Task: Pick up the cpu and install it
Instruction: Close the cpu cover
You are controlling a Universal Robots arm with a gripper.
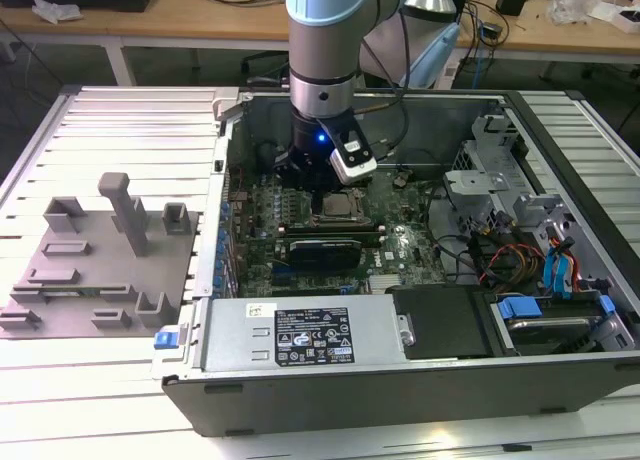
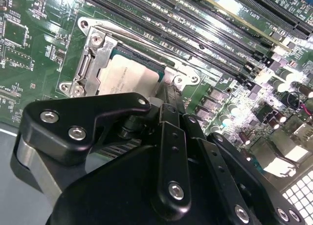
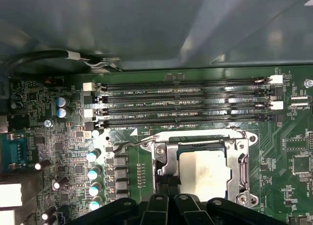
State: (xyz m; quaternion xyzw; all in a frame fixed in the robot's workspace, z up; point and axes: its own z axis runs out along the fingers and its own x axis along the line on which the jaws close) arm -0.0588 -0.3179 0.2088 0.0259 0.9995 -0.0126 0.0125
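Your pincer (image 2: 167, 99) stands low over the motherboard with its fingers (image 2: 171, 137) drawn together, no gap showing between them and nothing seen in their grip. The tips come down at the edge of the socket frame (image 2: 93, 54); whether they touch it or stop just short, I cannot tell. The cpu (image 2: 128, 74) lies flat inside that frame, silvery top up and square to the opening in both wrist views, and the pincer does not hold it. I judge from this that the chip is already seated: the metal frame laps its margins on the sides that show, which would keep it level and pressed into the socket. A thin wire lever (image 3: 124, 144) runs from the frame's side toward a row of blue-topped capacitors (image 3: 93, 175); whether it is hooked down cannot be made out. Just beyond the socket, four long memory slots (image 3: 186, 103) lie parallel and unfilled. In the exterior view the arm (image 1: 322, 40) hangs upright into the open computer case (image 1: 300, 400), a posture that keeps the pincer square to the board, and a long black card (image 1: 325, 250) lies just beside the socket. Well apart, on the exterior view's left, the grey tray (image 1: 60, 280) sits on the slatted table (image 1: 100, 410) outside the case.
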